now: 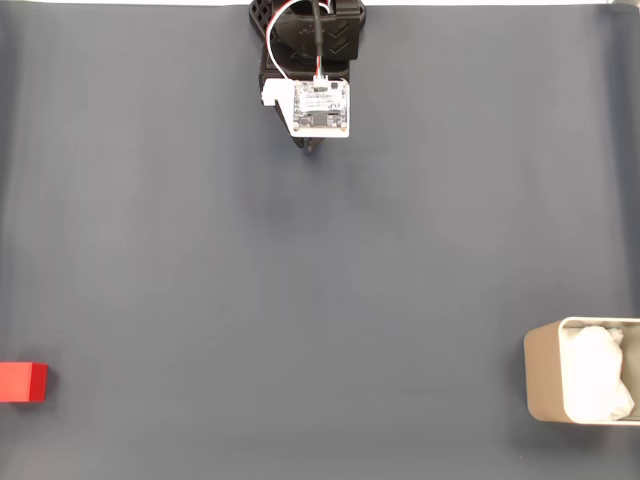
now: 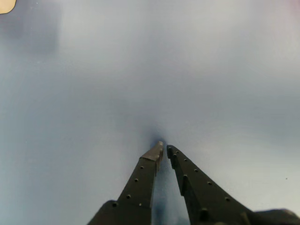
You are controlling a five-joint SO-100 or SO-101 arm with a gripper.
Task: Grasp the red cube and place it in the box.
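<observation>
In the fixed view the small red cube (image 1: 22, 382) lies on the grey mat at the far left edge, low in the frame. The beige box (image 1: 542, 375) with white crumpled lining stands at the lower right edge, partly cut off. The arm sits folded at the top centre, its gripper (image 1: 314, 148) hidden under the wrist board, far from both. In the wrist view the gripper (image 2: 164, 149) points down at bare mat, its two black fingers nearly together with nothing between them. A beige corner of the box (image 2: 6, 4) peeks in at the top left.
The dark grey mat (image 1: 320, 280) covers the whole table between arm, cube and box. Its far edge meets a white strip (image 1: 120, 3) along the top of the fixed view.
</observation>
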